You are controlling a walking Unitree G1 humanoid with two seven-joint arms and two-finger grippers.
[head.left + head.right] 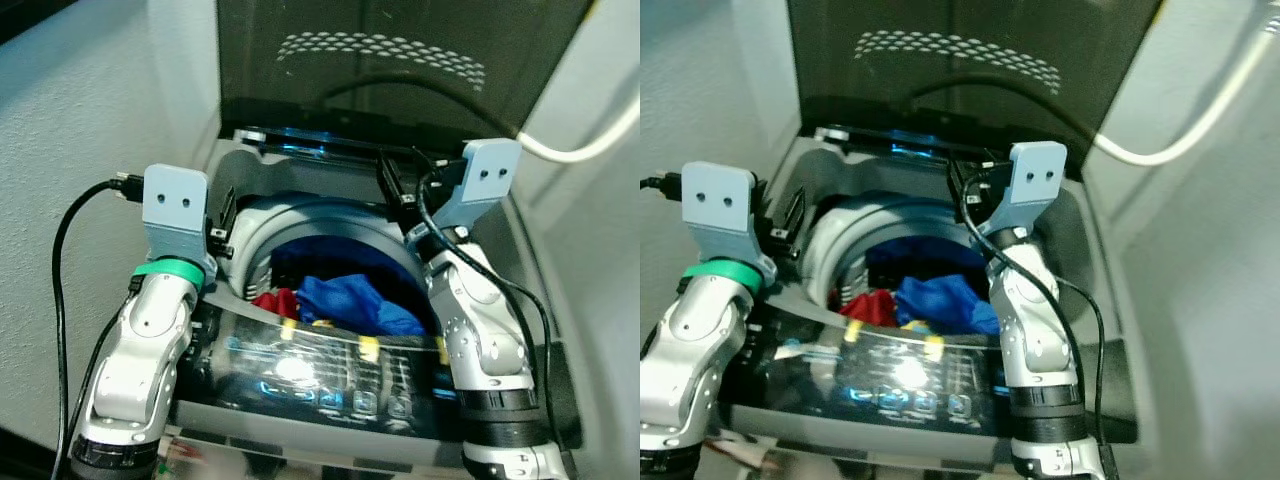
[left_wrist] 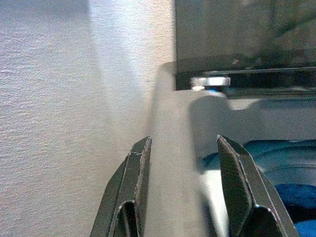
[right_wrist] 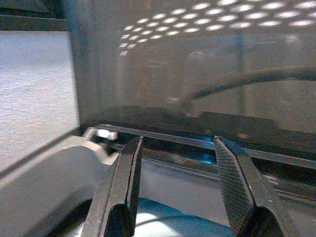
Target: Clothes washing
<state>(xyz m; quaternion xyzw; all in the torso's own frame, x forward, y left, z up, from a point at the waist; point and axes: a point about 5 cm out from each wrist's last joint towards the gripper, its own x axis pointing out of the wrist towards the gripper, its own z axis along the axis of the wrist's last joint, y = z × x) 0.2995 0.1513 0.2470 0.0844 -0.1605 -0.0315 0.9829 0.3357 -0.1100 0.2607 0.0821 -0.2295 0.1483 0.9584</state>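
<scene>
A top-loading washing machine (image 1: 232, 165) stands before me with its dark lid (image 1: 400, 60) raised. Inside the drum (image 1: 255, 235) lie blue clothes (image 1: 345, 300) and a red garment (image 1: 276, 300). My left gripper (image 2: 180, 140) is open, with nothing between its fingers, and hovers over the machine's left rim beside the wall. My right gripper (image 3: 175, 140) is open too, held above the back right of the drum and facing the lid's hinge. Both silver arms reach over the lit control panel (image 1: 300, 370).
A white textured wall (image 1: 60, 120) stands close on the left. A white hose (image 1: 580, 150) runs along the wall on the right. Black cables (image 1: 62, 260) hang from both wrists. The raised lid closes off the space behind the drum.
</scene>
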